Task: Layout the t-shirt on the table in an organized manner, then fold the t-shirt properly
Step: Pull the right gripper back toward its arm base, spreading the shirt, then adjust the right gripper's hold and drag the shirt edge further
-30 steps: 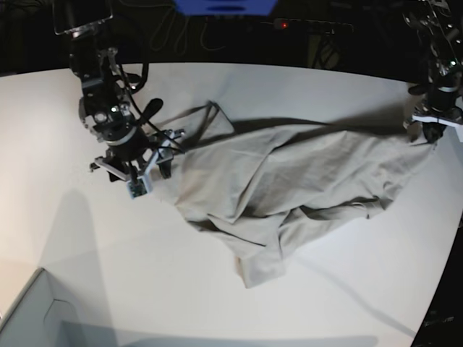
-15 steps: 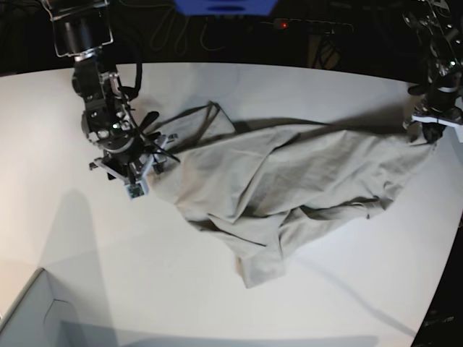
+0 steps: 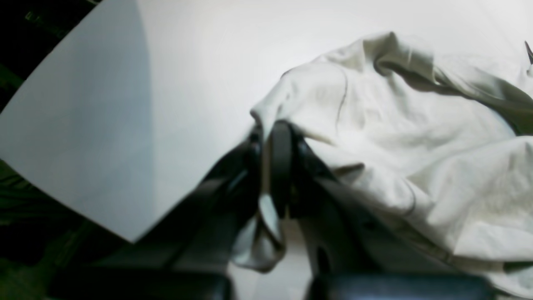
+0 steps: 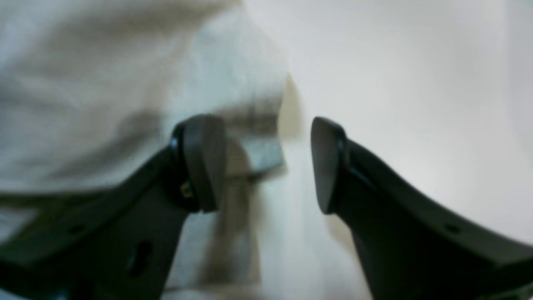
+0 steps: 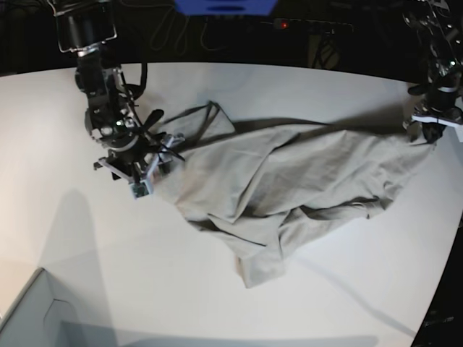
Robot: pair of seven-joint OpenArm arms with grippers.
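Grey box (image 5: pixel 29 318): corner only, at the nearest lower-left edge of the base view, resting on the table.

Table (image 5: pixel 108 246): white matte top with a curved far edge; soft shadows cross its near left part. It also shows as bare white surface in the left wrist view (image 3: pixel 187 62) and the right wrist view (image 4: pixel 395 83).

T-shirt (image 5: pixel 289 181): light beige-grey, lying crumpled across the middle of the table, stretched from the left of the base view to the far right. A folded lobe points toward the near edge; a ribbed band curls at its upper left. Creased folds fill the left wrist view (image 3: pixel 395 146); blurred cloth fills the left half of the right wrist view (image 4: pixel 104 83).

Right gripper (image 5: pixel 148 173): on the base view's left, at the shirt's left edge. In its wrist view (image 4: pixel 266 164) the two dark fingers stand well apart, one over the cloth, the other over bare table, with the shirt's edge lying in the gap between them. Nothing is clamped.

Left gripper (image 5: pixel 432 130): at the far right of the base view, at the shirt's right-hand end. In its wrist view (image 3: pixel 277 166) the jaws are pressed together, pinching a fold of the shirt's edge; a small flap of cloth hangs below the fingers.

Background: dark beyond the table's far edge, with cables.
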